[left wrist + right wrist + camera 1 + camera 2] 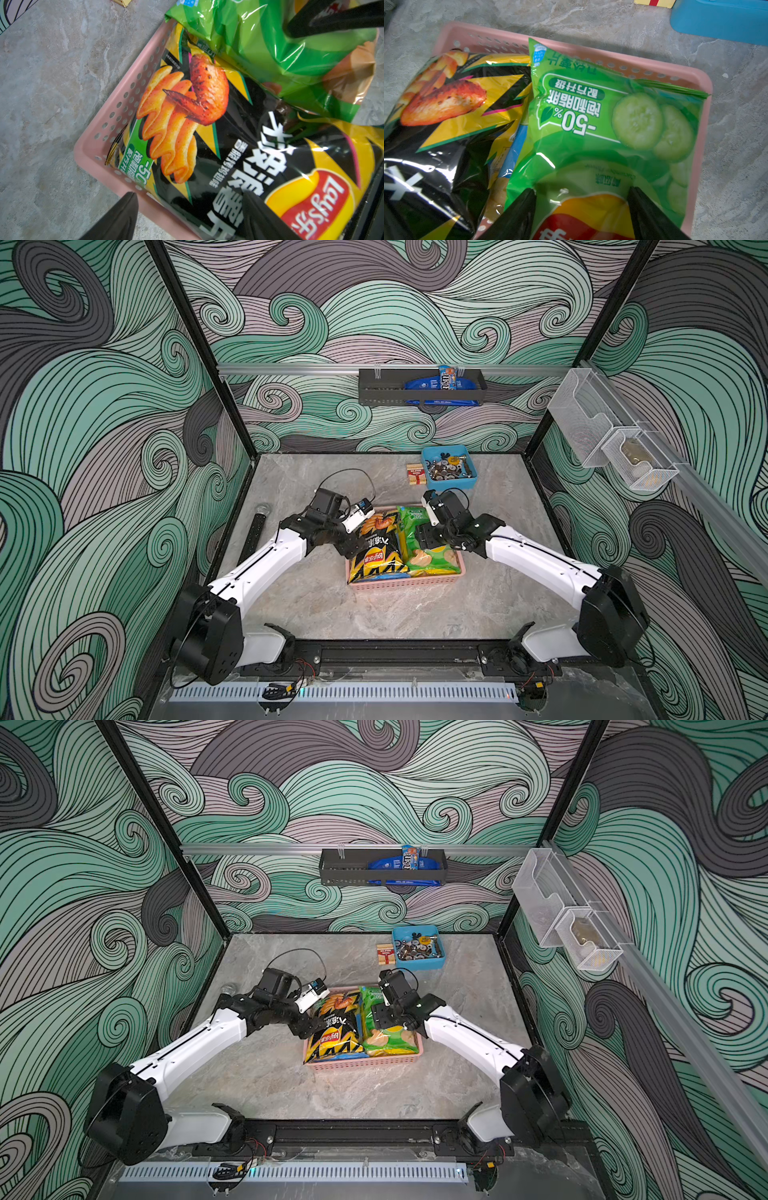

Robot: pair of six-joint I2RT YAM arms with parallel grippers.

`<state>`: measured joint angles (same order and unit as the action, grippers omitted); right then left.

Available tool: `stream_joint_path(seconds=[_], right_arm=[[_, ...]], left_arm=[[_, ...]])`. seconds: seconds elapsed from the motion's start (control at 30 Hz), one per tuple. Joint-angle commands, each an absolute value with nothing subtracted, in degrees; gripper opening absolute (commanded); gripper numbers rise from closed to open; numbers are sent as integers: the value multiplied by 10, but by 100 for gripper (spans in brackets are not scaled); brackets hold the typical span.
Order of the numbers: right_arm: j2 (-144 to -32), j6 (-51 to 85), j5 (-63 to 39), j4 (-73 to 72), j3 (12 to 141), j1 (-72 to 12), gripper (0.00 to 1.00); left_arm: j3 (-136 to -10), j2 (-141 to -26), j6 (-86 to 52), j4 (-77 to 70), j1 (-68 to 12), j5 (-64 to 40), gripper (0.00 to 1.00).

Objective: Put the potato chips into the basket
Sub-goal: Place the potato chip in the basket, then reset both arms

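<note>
Found left gripper point(189, 195) and right gripper point(581, 189) spread apart over black bag point(228, 145), green bag point(591, 128); possibly touching film, could drag either from basket point(407, 583).

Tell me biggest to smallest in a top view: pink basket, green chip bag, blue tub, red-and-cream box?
1. pink basket
2. green chip bag
3. blue tub; it sits farther back, so its place against the bag is unsure
4. red-and-cream box

Blue tub point(461, 483) of metal parts beside red-and-cream box point(415, 474); dark wall rack point(382, 391) above.
</note>
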<state>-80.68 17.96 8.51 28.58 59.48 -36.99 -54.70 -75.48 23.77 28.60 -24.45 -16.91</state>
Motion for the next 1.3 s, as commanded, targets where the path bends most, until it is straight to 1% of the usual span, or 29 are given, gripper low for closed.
stream_joint_path(seconds=[0.0,0.1,0.13,0.17,0.2,0.3,0.43,0.5,0.53,0.6,0.67,0.8,0.87,0.97,1.07,1.13,1.2,1.27], right_arm=[[-754,172,67,290,617,-354,82],[-721,164,75,289,626,-333,90],[-712,162,82,286,625,-323,95],[-702,158,90,281,621,-312,97],[-689,157,100,276,615,-299,100],[-660,166,139,261,592,-240,100],[-615,174,192,229,538,-153,100],[-593,174,196,205,505,-112,100],[-581,175,202,190,486,-95,100],[-564,171,211,168,459,-90,100],[-538,175,217,135,425,-90,100],[-474,178,218,79,376,-89,100],[-435,156,200,48,358,-90,100],[-394,144,174,17,337,-89,100],[-380,132,159,-21,317,-90,100],[-385,117,160,-64,297,-89,100],[-403,90,161,-110,277,-89,100],[-428,57,163,-150,261,-86,100]], left_arm=[[-597,-733,232,300,-240,-154,85],[-623,-721,230,304,-231,-159,89],[-631,-718,225,305,-224,-167,91],[-635,-716,219,303,-214,-174,97],[-636,-715,210,297,-202,-180,98],[-617,-714,179,254,-160,-181,99],[-573,-719,138,188,-83,-204,99],[-536,-721,107,129,-48,-186,99],[-501,-718,79,72,-30,-155,99],[-436,-710,47,-28,-12,-96,99],[-367,-697,39,-124,-5,-64,99],[-219,-672,10,-358,-4,-24,99],[-169,-679,12,-473,-3,-32,99],[-132,-717,10,-576,-3,-39,99],[-133,-778,1,-632,-2,-33,99],[-132,-824,-25,-698,3,-35,99],[-135,-863,-24,-710,5,-47,99],[-110,-909,-20,-816,6,-49,99]])
